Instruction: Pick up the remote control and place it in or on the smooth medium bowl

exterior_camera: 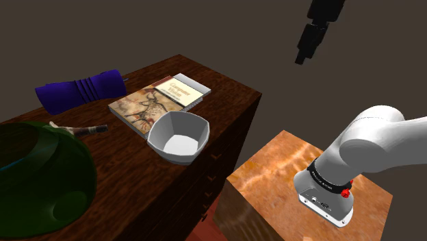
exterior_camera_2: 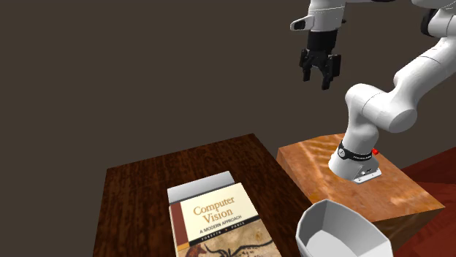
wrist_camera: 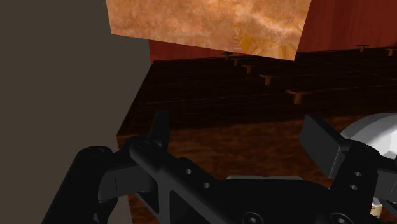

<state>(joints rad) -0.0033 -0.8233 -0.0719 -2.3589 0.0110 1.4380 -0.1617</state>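
The remote control (exterior_camera: 76, 129) is a slim dark stick with a pale end, lying on the dark wooden dresser (exterior_camera: 226, 92) between a purple roll and a big green bowl. The smooth bowl (exterior_camera: 179, 137) is white with angled walls and stands near the dresser's front edge; it also sits at the lower right of the second exterior view (exterior_camera_2: 343, 234) and beside one finger in the wrist view (wrist_camera: 378, 130). My black gripper (exterior_camera: 302, 59) (exterior_camera_2: 318, 79) (wrist_camera: 238, 133) hangs high in the air, off the dresser's side and above the stand, far from both. It is open and holds nothing.
A book (exterior_camera: 154, 103) (exterior_camera_2: 219, 219) lies behind the white bowl. A purple ribbed roll (exterior_camera: 82, 89) rests at the back, and a large dark green bowl (exterior_camera: 41, 171) fills the near left corner. The orange stand (exterior_camera: 287, 185) sits beside the dresser, whose drawer knobs (wrist_camera: 296, 94) face it.
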